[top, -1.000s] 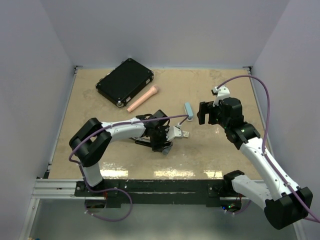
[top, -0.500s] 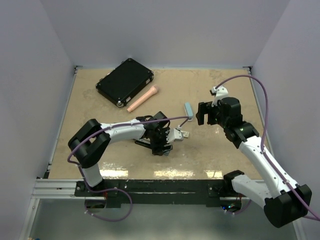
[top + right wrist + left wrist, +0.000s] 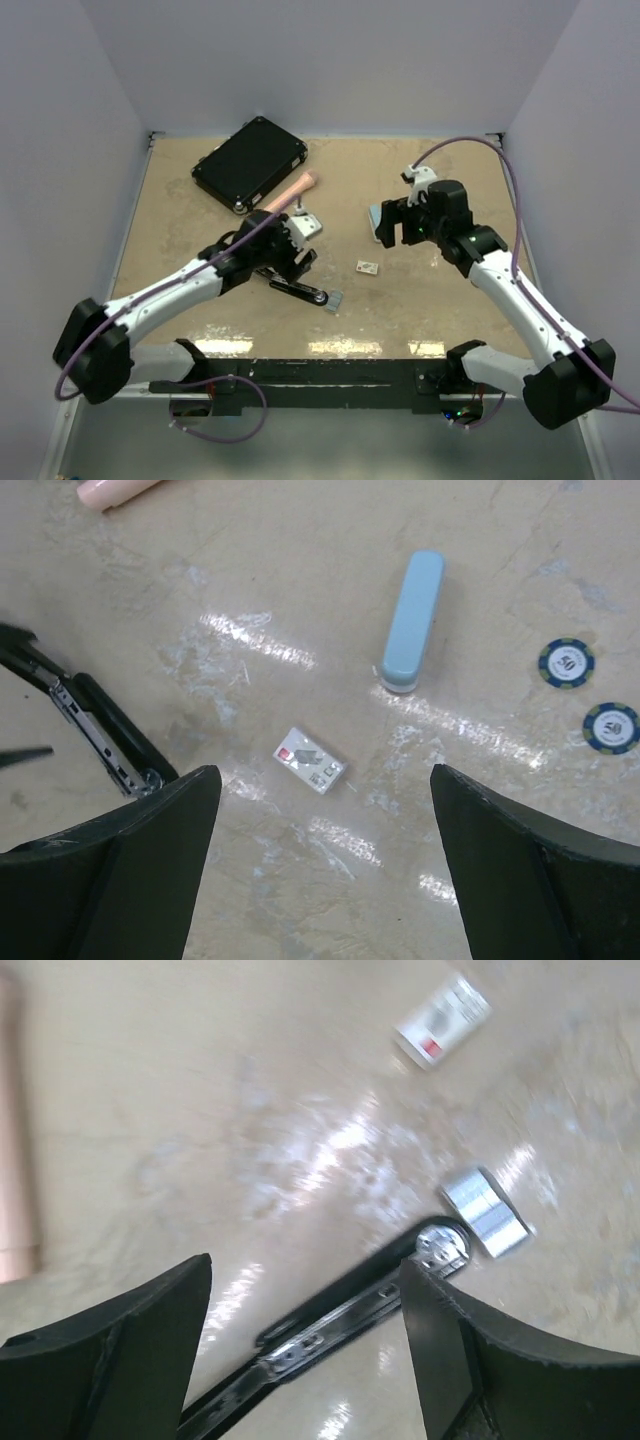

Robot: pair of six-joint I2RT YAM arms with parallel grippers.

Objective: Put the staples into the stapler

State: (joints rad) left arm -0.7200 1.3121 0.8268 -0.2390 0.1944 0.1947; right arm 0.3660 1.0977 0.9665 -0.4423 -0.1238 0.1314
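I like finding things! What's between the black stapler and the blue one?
A small white box with a red mark, between the black stapler and blue stapler, clearest in the right wrist view.

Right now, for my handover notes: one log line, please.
left gripper open | right gripper open | staples loose beside open black stapler
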